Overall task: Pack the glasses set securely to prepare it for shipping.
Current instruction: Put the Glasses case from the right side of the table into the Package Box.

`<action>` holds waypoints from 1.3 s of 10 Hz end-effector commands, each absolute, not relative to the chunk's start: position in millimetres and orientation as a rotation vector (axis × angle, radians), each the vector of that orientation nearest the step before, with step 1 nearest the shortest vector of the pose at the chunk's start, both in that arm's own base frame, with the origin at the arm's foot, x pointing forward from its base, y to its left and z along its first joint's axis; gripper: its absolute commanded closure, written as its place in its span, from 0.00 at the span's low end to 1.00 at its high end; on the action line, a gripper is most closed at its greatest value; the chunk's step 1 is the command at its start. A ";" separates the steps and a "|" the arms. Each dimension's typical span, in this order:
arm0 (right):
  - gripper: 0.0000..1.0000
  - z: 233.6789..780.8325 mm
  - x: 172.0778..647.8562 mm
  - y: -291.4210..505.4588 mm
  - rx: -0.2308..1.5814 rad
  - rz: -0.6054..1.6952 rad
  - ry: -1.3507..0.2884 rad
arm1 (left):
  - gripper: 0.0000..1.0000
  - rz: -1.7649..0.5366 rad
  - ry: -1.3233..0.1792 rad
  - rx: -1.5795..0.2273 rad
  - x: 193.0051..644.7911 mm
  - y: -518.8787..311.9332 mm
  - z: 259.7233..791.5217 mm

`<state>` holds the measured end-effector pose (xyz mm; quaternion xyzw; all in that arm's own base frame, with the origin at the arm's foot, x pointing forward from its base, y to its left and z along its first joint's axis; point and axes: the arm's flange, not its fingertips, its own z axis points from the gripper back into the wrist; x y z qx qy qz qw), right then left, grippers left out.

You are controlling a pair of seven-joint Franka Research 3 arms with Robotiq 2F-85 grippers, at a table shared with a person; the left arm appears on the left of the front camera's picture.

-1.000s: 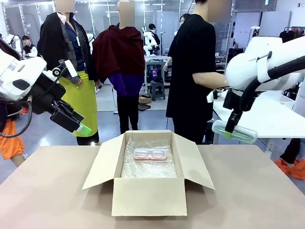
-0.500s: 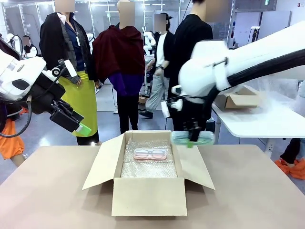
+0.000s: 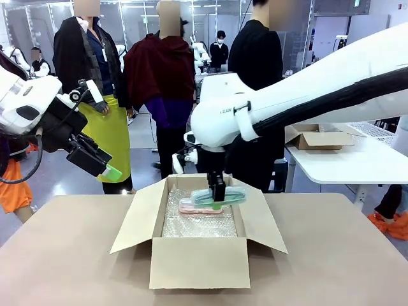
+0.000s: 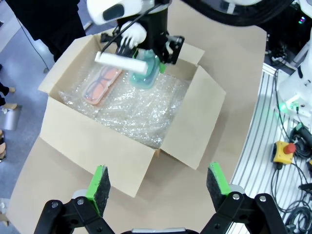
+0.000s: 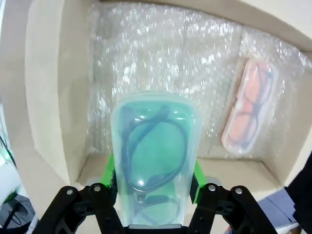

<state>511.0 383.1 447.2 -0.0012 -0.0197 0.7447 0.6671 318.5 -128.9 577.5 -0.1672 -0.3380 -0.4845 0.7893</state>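
Open cardboard box [image 3: 197, 261] is seen at the centre of the table [image 3: 64, 255] in the front view, flaps folded out. The box floor is lined with bubble wrap [image 3: 197, 226]. The pink glasses case [image 3: 194, 206] is laid flat on the wrap at the upper part of the box opening. The teal-green glasses case [image 3: 233, 196] is pinched near its middle by the right fingers [image 3: 219, 188], held just above the pink case and overlapping its upper right edge in the picture; contact with wrap or pink case cannot be told.

In the right wrist view, the teal-green case [image 5: 153, 146] is clamped between green pads [image 5: 108, 175] at lower centre, wrap [image 5: 161, 53] behind it, pink case [image 5: 248, 114] at right.

The left fingers [image 3: 111, 172] are held at mid left of the front view, clear of the table. In the left wrist view they [image 4: 99, 183] are spread wide with nothing between, along the bottom edge, with box [image 4: 97, 146], pink case [image 4: 100, 85] and teal-green case [image 4: 144, 73] above.
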 end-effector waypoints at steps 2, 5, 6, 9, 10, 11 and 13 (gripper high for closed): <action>0.72 419.9 509.5 418.8 0.037 1.560 -0.022 | 0.00 -1.062 -0.728 -0.376 317.2 -126.3 578.0; 0.72 384.0 514.6 415.6 0.156 1.553 -0.014 | 0.00 -1.062 -0.728 -0.376 317.2 -126.3 578.0; 0.72 372.7 515.4 415.7 0.146 1.545 -0.023 | 0.00 -1.062 -0.728 -0.376 317.2 -126.3 578.0; 0.25 351.3 518.0 401.9 0.130 1.522 -0.056 | 0.00 -1.062 -0.728 -0.376 317.2 -126.3 578.0; 0.09 348.2 520.4 398.0 0.138 1.513 -0.061 | 0.00 -1.062 -0.728 -0.376 317.2 -126.3 578.0; 0.00 347.6 522.9 393.4 0.139 1.500 -0.063 | 0.00 -1.062 -0.728 -0.376 317.2 -126.3 578.0; 0.00 354.3 523.6 388.5 0.139 1.486 -0.070 | 0.00 -1.062 -0.728 -0.376 317.2 -126.3 578.0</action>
